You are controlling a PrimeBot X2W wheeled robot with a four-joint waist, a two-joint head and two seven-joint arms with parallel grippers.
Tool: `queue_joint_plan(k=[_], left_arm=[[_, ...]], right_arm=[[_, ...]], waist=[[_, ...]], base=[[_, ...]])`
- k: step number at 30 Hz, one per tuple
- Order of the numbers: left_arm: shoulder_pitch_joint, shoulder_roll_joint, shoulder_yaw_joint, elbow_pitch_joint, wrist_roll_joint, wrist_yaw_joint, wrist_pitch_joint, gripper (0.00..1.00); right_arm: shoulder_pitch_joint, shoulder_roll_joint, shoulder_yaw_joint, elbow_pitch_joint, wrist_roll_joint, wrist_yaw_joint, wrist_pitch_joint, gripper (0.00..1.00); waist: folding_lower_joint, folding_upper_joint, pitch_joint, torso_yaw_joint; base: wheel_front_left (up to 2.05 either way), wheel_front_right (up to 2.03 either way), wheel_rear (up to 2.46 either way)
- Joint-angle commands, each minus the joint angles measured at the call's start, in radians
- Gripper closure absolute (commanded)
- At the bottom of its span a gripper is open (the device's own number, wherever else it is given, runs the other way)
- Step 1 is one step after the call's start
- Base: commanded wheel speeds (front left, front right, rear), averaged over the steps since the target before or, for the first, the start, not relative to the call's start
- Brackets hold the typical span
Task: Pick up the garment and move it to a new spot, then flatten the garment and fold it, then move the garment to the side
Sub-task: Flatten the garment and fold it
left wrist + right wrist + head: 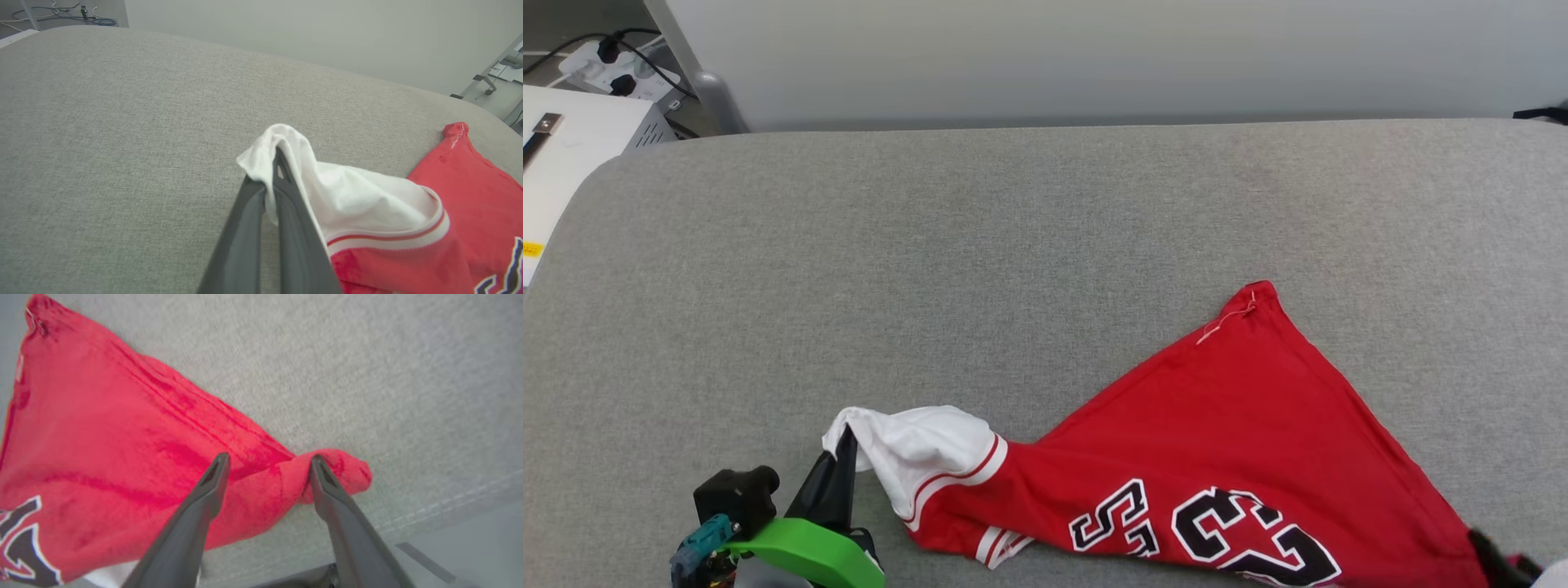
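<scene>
**Left clamps the sleeve, right stands apart over the hem**

Nearest the robot, the left gripper [269,175] is pinched tight on the edge of the white sleeve [915,449], the cloth folded over the dark fingertips and lifted a little off the surface. The sleeve bunches loosely there, and its cuff carries a white band with a thin red stripe.

On the other side, the right gripper [269,459] has its fingers spread wide. A rolled-up red corner of the hem lies between the tips, and the right-hand fingertip sits against that bunch, gripping nothing.

Between the two, the garment [1241,425] lies low on the grey cushion [1013,245], toward the robot's right. It is bright red, soft and creased. The number print [1217,531], black with a white outline, runs along the near edge.

Further out, the red cloth narrows into a triangle. Its far point shows a short line of pale stitching, and a long fold runs down its right edge.

Beyond it the cushion stretches to a pale wall [1094,57]. At far left sits a white power strip [613,69] with black plugs.
</scene>
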Motion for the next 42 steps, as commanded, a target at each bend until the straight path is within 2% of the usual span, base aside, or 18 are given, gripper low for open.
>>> queue_joint_plan(k=[1,7,12,17,25,28,34,37,42], left_arm=[[0.008,0.008,-0.004,0.000,-0.008,0.006,0.002,1.00],[-0.016,0.006,-0.030,-0.001,-0.002,-0.001,0.006,1.00],[-0.045,-0.001,-0.054,-0.005,0.004,-0.005,0.004,1.00],[-0.085,-0.014,-0.089,-0.007,0.016,-0.013,-0.002,1.00],[-0.139,-0.028,-0.130,-0.017,0.029,-0.021,-0.020,1.00],[-0.157,-0.030,-0.140,-0.017,0.036,-0.022,-0.026,1.00],[-0.195,-0.042,-0.157,-0.005,0.034,-0.026,-0.036,1.00],[-0.207,-0.049,-0.162,0.010,0.030,-0.027,-0.044,1.00],[-0.212,-0.050,-0.159,0.025,0.024,-0.029,-0.051,1.00]], right_arm=[[-0.054,-0.006,0.004,-0.019,-0.002,-0.001,-0.081,0.00],[-0.177,-0.096,0.066,-0.011,-0.004,-0.001,-0.341,0.00],[-0.283,-0.169,0.152,0.058,0.006,-0.001,-0.400,0.00],[-0.411,-0.268,0.310,0.141,0.010,-0.001,-0.309,0.00],[-0.595,-0.421,0.581,0.243,0.089,-0.001,-0.125,0.00],[-0.648,-0.450,0.656,0.280,0.118,-0.001,-0.072,0.00],[-0.720,-0.495,0.798,0.357,0.187,-0.001,-0.039,0.00],[-0.716,-0.502,0.893,0.405,0.263,-0.001,0.021,0.00],[-0.700,-0.517,0.983,0.431,0.333,-0.001,0.112,0.00]], waist=[[0.0001,0.0000,-0.001,-0.004],[0.0001,0.0000,-0.003,0.025],[0.0001,0.0000,0.014,0.060],[0.0001,0.0000,0.051,0.103],[0.0001,0.0000,0.119,0.164],[0.0001,0.0000,0.143,0.181],[0.0001,0.0000,0.196,0.209],[0.0001,0.0000,0.210,0.214],[0.0001,0.0000,0.214,0.206]], base=[[0.00,0.00,0.00],[0.00,0.00,0.00],[0.00,0.00,0.00],[0.00,0.00,0.00],[0.00,0.00,0.00],[0.00,0.00,0.00],[0.00,0.00,0.00],[0.00,0.00,0.00],[0.00,0.00,0.00]])
